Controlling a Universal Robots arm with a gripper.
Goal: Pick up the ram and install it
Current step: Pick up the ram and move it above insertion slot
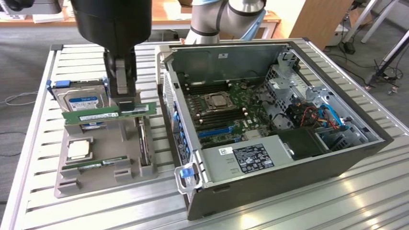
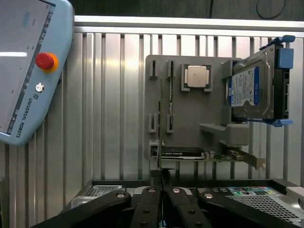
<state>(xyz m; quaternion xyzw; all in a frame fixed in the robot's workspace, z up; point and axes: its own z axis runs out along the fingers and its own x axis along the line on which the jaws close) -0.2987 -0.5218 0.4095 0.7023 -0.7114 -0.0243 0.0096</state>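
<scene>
The ram [image 1: 93,116] is clamped in the closed jaws of the gripper [image 1: 126,106], level above the grey parts holder [image 1: 96,181] on the worktop [image 1: 32,167].

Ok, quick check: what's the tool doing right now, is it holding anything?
Tool: closed on the ram, holding it in the air over the grey tray.

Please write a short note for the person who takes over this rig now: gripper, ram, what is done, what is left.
Gripper: shut on the long, thin green ram stick, held above the grey plastic parts holder.
Open dark computer case: beside the holder, on the exterior view's right.
Done: pick-up.
Left: installing; the ram is not yet in the case's green motherboard.
</scene>
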